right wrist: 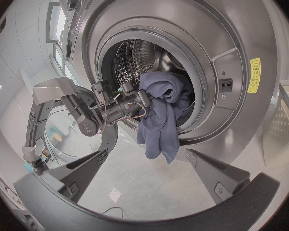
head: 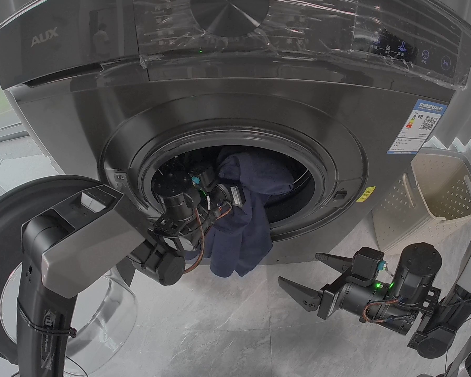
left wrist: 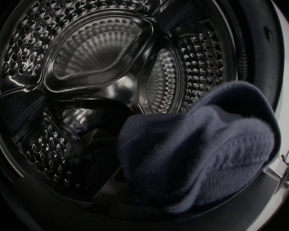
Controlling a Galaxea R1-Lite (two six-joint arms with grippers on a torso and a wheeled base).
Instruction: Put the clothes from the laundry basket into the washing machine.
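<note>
Dangling navy garment (head: 244,225), perforated drum (left wrist: 96,48) behind

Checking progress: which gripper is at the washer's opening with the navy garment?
The left gripper, buried in the navy garment at the opening; the right gripper hangs open above the floor, holding nothing.

A bunched dark blue garment (left wrist: 199,145) sits at the mouth of the perforated washing machine drum (left wrist: 99,58), over its lower rim.
</note>
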